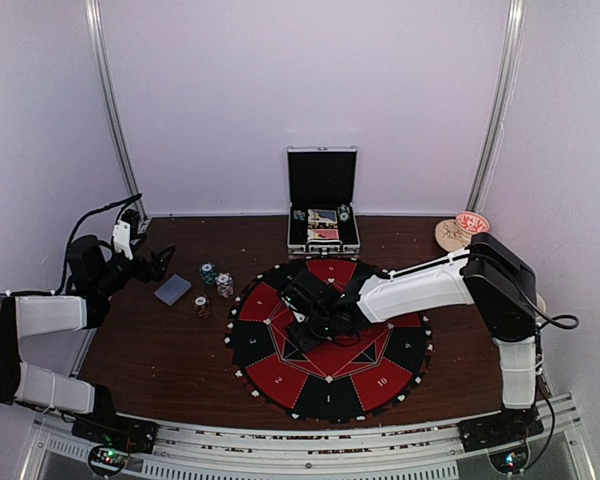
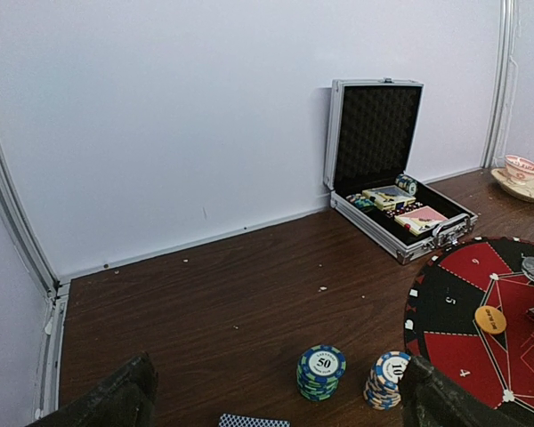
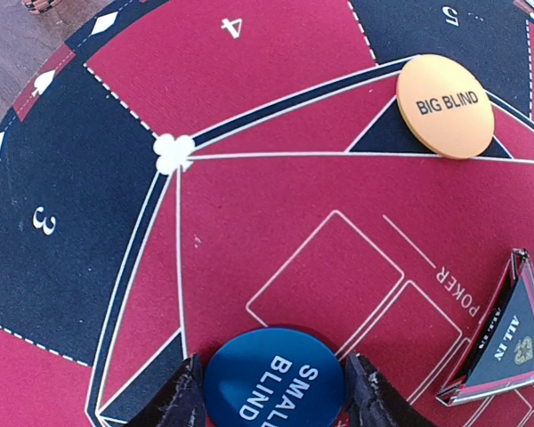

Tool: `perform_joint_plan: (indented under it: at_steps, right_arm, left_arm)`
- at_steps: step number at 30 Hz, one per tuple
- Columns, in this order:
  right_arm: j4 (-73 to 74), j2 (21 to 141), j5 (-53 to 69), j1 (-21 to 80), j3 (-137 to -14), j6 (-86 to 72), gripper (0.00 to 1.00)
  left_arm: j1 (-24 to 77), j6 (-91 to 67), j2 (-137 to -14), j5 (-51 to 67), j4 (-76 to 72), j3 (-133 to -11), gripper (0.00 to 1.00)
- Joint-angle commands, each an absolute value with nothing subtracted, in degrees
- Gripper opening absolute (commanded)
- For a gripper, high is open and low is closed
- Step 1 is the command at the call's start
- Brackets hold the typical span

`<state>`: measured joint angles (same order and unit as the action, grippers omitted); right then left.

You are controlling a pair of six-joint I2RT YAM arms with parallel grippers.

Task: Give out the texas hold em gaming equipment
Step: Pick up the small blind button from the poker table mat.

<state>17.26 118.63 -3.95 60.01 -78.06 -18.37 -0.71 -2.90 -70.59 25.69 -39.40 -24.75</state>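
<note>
Looking down the right wrist camera, I see the blue SMALL BLIND disc [image 3: 274, 378] lying flat on the red centre of the round poker mat [image 3: 294, 205]. The right pincer [image 3: 274, 363] straddles it, one finger close at each side of its rim. Whether they actually press on it I cannot tell. The orange BIG BLIND disc [image 3: 445, 106] lies at one o'clock from the blue one, and the triangular ALL IN marker [image 3: 507, 334] at three o'clock, both apart from it.

From above, a teal-edged chip stack [image 1: 208, 272] and a white-edged chip stack [image 1: 224, 285] stand on the counter [image 1: 160, 350] at ten o'clock off the mat. The card deck [image 1: 173, 290] is just beside them at nine o'clock. The open case [image 1: 322, 205] sits at twelve o'clock by the back wall. My left pincer [image 1: 155, 263] hangs over the counter's far ten o'clock corner, jaws wide, holding nothing.
</note>
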Motion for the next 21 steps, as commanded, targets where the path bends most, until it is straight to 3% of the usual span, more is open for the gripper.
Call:
perform_joint_plan:
  at_steps: [1, 11, 21]
  right_arm:
    - [21.27, 117.28, -5.61, 59.87, -75.77, -19.11, 0.5]
    - [19.21, 111.34, -6.6, 59.83, -71.94, -20.72, 0.5]
    - [16.27, 98.52, -10.51, 59.48, -57.93, -24.37, 0.5]
  left_arm:
    - [-0.99, -2.28, -71.02, 25.31, -42.14, -25.75, 0.98]
    - [-0.97, -2.25, -71.0, 25.31, -41.99, -25.75, 0.98]
    - [-1.04, -2.21, -70.62, 25.31, -41.88, -25.66, 0.98]
